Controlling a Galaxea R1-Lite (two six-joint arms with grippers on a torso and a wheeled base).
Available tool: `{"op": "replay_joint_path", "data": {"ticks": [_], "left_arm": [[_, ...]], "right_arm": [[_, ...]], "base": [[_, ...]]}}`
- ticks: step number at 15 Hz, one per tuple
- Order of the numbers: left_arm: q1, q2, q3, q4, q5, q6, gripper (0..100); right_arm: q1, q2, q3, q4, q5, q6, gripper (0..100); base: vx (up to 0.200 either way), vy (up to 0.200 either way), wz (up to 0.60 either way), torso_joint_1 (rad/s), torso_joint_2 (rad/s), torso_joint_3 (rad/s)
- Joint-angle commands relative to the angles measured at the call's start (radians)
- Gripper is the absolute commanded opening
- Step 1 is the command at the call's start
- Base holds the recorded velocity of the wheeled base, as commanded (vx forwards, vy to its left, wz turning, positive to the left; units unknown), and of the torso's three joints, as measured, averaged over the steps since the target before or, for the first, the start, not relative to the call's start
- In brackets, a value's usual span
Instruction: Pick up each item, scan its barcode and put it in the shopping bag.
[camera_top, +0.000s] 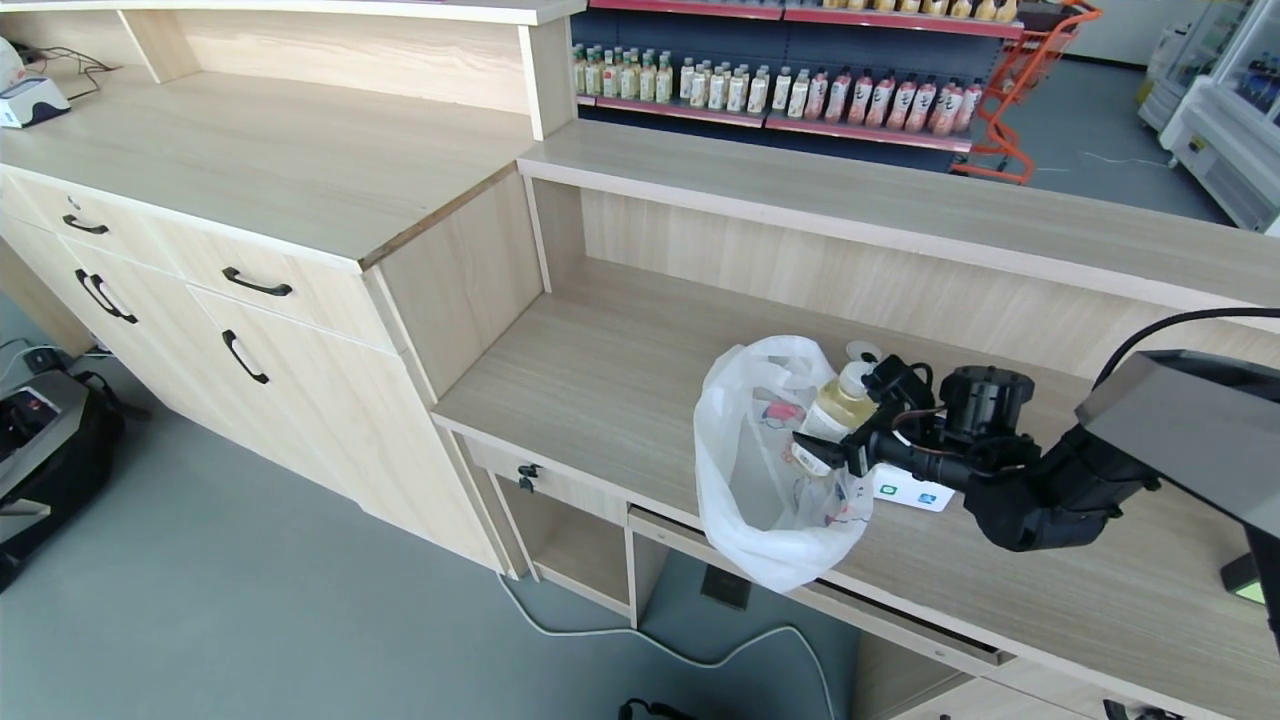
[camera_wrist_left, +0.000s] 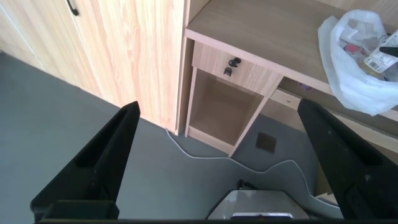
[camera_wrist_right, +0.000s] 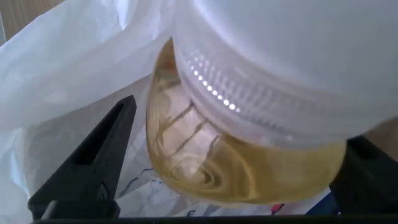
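**Bottle at bag mouth**

Bottle between the right gripper's open fingers, arm stretched low over the counter (camera_top: 600, 380) from the robot's right. Tilted, white cap up and yellow liquid inside, at the mouth of the shopping bag (camera_top: 745, 500). Label print too small to read; same for the white box (camera_top: 915, 492) just beside the bag. Parked at the counter's front edge, bag bulging over it, bare wood to its left. Hanging above the floor near the open cubby (camera_wrist_left: 214, 124): left gripper (camera_wrist_left: 219, 107), released, fingers wide apart.
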Motion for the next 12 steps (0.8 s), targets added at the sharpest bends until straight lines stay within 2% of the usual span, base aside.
{"op": "replay_joint_path", "data": {"ticks": [1, 3, 4, 5, 6, 9, 11, 12], "left_arm": [[0.0, 0.0, 0.0, 0.0, 0.0, 0.0, 100], [0.0, 0.0, 0.0, 0.0, 0.0, 0.0, 100], [0.0, 0.0, 0.0, 0.0, 0.0, 0.0, 100], [0.0, 0.0, 0.0, 0.0, 0.0, 0.0, 100], [0.0, 0.0, 0.0, 0.0, 0.0, 0.0, 100], [0.0, 0.0, 0.0, 0.0, 0.0, 0.0, 100], [0.0, 0.0, 0.0, 0.0, 0.0, 0.0, 100], [0.0, 0.0, 0.0, 0.0, 0.0, 0.0, 100]], "right_arm": [[-0.021, -0.18, 0.046, 0.105, 0.0, 0.006, 100], [-0.076, -0.369, 0.132, 0.246, 0.0, 0.006, 100], [-0.097, -0.427, 0.167, 0.275, 0.0, 0.006, 100], [-0.163, -0.543, 0.263, 0.309, 0.0, 0.005, 100], [-0.185, -0.58, 0.29, 0.312, -0.001, 0.006, 100], [-0.335, -0.778, 0.399, 0.378, -0.021, 0.005, 100], [-0.412, -0.82, 0.408, 0.418, -0.136, 0.006, 100], [-0.452, -0.82, 0.408, 0.456, -0.27, 0.003, 100]], "base": [[0.0, 0.0, 0.0, 0.0, 0.0, 0.0], [0.0, 0.0, 0.0, 0.0, 0.0, 0.0], [0.0, 0.0, 0.0, 0.0, 0.0, 0.0], [0.0, 0.0, 0.0, 0.0, 0.0, 0.0], [0.0, 0.0, 0.0, 0.0, 0.0, 0.0], [0.0, 0.0, 0.0, 0.0, 0.0, 0.0], [0.0, 0.0, -0.6, 0.002, 0.0, 0.002], [0.0, 0.0, -0.6, -0.002, 0.0, 0.002]]}}
